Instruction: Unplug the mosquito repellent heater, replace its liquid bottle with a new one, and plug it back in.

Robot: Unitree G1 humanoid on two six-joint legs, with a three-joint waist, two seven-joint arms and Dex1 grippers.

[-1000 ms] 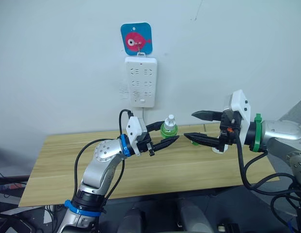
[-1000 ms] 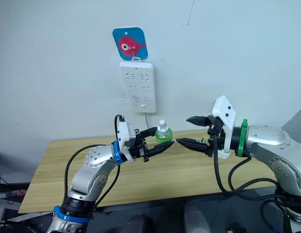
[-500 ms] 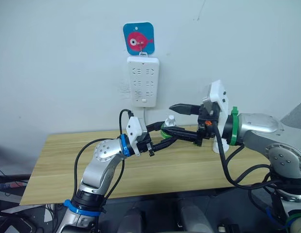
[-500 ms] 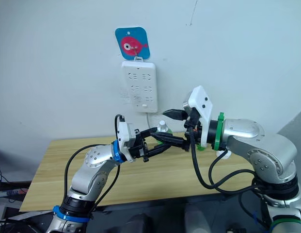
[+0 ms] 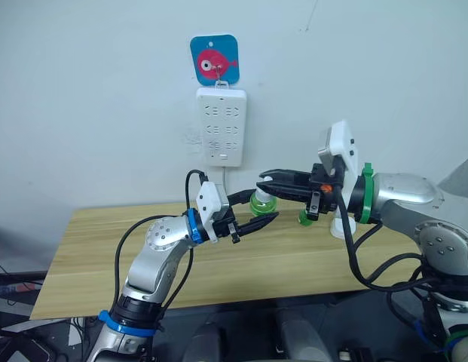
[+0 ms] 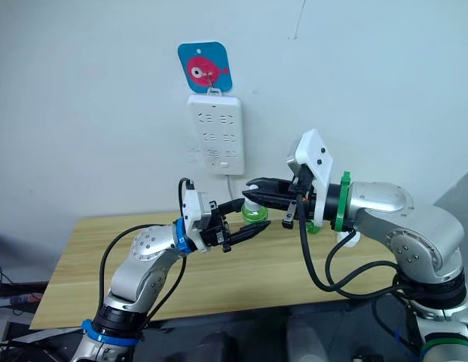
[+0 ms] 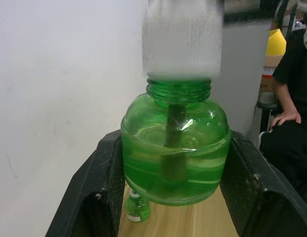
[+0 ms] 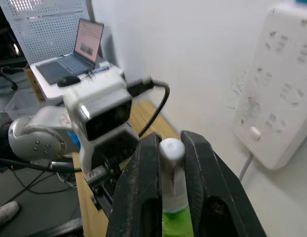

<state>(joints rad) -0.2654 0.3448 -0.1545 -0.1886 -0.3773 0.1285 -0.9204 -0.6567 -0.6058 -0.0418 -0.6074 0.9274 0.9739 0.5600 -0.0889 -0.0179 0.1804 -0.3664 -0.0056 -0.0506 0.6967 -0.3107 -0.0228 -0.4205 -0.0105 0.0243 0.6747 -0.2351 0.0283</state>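
Two pincers (image 6: 245,222) (image 6: 252,186) (one green bottle (image 7: 175,154))

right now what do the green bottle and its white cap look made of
Green bottle: likely clear, glossy green plastic, perhaps glass; the dark wick shows through and highlights glint on it. White cap: opaque, smooth, probably plastic. Left gripper clamps the body, right gripper the cap.

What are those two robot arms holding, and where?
One green liquid bottle: the left gripper clamps its round body, the right gripper pinches its white cap.
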